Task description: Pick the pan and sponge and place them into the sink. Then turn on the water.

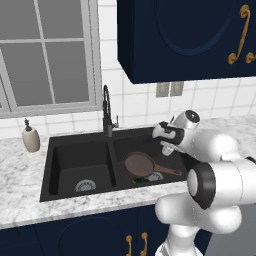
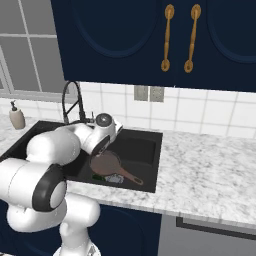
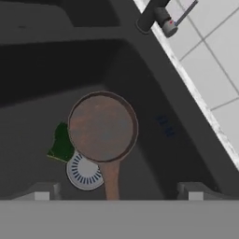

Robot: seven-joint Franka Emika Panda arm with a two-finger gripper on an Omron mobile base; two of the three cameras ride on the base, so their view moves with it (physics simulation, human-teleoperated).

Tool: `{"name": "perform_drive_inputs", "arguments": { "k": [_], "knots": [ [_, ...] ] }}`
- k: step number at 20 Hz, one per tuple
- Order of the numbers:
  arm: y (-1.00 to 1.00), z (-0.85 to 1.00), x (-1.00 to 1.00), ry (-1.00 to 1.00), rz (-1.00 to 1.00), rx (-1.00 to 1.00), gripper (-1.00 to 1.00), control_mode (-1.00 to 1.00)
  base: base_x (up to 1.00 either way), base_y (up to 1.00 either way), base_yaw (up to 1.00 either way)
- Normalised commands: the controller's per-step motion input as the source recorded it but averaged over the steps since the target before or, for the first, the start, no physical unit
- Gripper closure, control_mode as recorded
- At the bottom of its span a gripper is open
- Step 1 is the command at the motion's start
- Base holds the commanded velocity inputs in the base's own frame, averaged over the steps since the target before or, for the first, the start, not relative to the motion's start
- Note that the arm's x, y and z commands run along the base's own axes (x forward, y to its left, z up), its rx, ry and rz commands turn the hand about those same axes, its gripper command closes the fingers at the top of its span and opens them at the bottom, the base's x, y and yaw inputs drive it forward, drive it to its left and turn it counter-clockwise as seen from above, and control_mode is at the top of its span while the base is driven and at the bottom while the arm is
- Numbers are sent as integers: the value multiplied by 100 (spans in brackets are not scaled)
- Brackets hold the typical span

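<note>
The small round reddish-brown frying pan [image 1: 139, 163] lies flat in the right basin of the large black rectangular double-basin sink [image 1: 60, 150], its long thin handle running toward the near right corner. The small green sponge [image 3: 62, 142] sits on the basin floor just beside the pan, partly tucked under its rim, next to the round silver drain [image 3: 84, 172] that the pan partly covers. The two-finger gripper [image 3: 116, 191] hovers above the pan with its jaws spread wide apart and nothing between them. The tall dark gooseneck faucet [image 1: 107, 111] stands at the far edge behind the divider. A beige soap dispenser bottle [image 1: 30, 137] stands on the marble counter [image 2: 210, 165], far left.
</note>
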Motion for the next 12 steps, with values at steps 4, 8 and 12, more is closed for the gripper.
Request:
{"name": "perform_drive_inputs", "arguments": {
  "k": [4,8,12],
  "knots": [
    [0,58,0,1,-8,1,-100,-100,0,0,0],
    [0,8,0,6,-13,8,-100,-100,0,0,0],
    [1,0,0,0,-2,1,-100,-100,0,0,0]
  ]
}}
